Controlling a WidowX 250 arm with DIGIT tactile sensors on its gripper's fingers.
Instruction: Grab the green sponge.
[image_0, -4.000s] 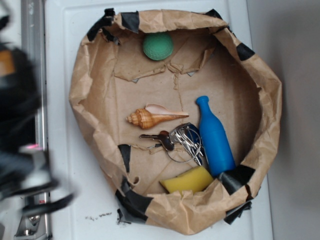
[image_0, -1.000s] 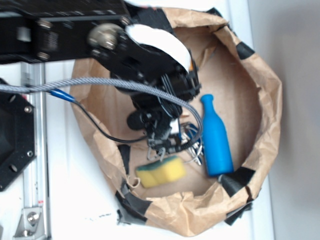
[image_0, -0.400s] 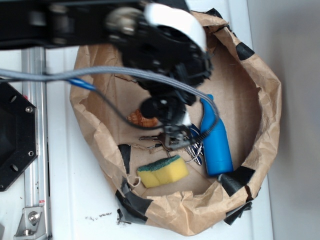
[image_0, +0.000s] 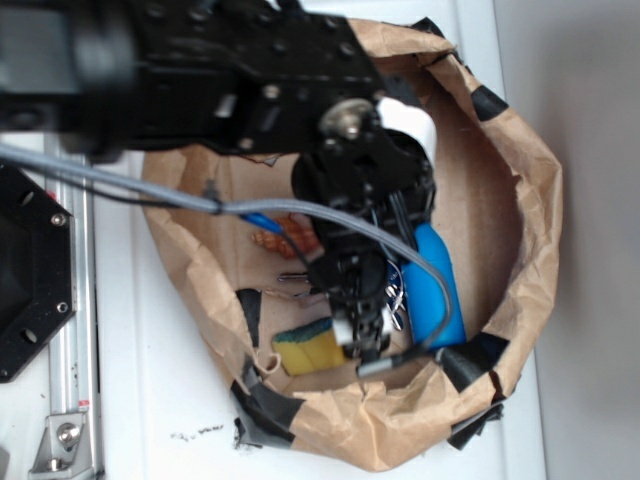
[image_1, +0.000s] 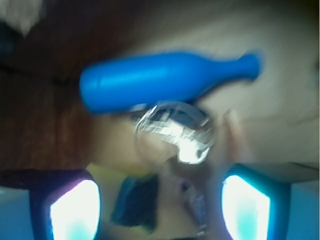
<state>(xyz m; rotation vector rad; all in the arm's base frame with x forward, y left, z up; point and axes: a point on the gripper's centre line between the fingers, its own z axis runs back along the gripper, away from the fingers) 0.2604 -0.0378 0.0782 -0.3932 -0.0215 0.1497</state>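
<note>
The green sponge (image_0: 303, 349) is a small yellow block with a dark green edge. It lies at the near side of the brown paper nest, and its right part is hidden under the arm. My gripper (image_0: 363, 336) hangs right over that part of the sponge. In the blurred wrist view the two fingers stand wide apart with nothing between the pads, so the gripper (image_1: 160, 212) is open. There the sponge (image_1: 132, 200) shows low between the fingers, closer to the left finger (image_1: 75, 210).
A blue bottle (image_0: 440, 290) lies right of the gripper, also in the wrist view (image_1: 165, 85). A key ring (image_1: 175, 132) sits between bottle and sponge. A shell (image_0: 275, 238) peeks out left of the arm. The crumpled paper wall (image_0: 530, 200) rings everything.
The arm has moved from above the shell and keys toward the near side and now covers the sponge's right part. Since four seconds ago the sponge has shifted left.
</note>
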